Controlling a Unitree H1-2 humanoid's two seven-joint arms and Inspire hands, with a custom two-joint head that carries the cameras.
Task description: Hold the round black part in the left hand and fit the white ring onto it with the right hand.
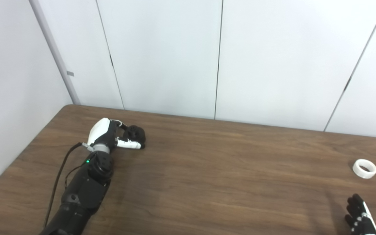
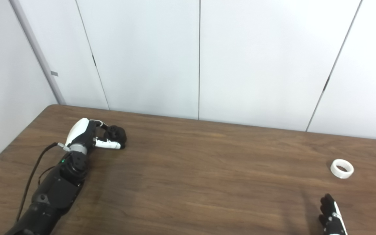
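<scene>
The round black part (image 1: 136,133) rests on the wooden table (image 1: 214,176) at the far left. My left hand (image 1: 109,136) is wrapped around it, fingers curled over its top and the thumb along its near side. The white ring (image 1: 365,168) lies flat on the table at the far right, apart from both hands. My right hand (image 1: 359,218) shows only partly at the bottom right corner. Its fingers are stretched out and apart, holding nothing, a short way nearer to me than the ring.
White wall panels (image 1: 162,55) stand right behind the table's far edge and along its left side. A black cable (image 1: 59,173) runs beside my left forearm. The table's left edge slants close to that arm.
</scene>
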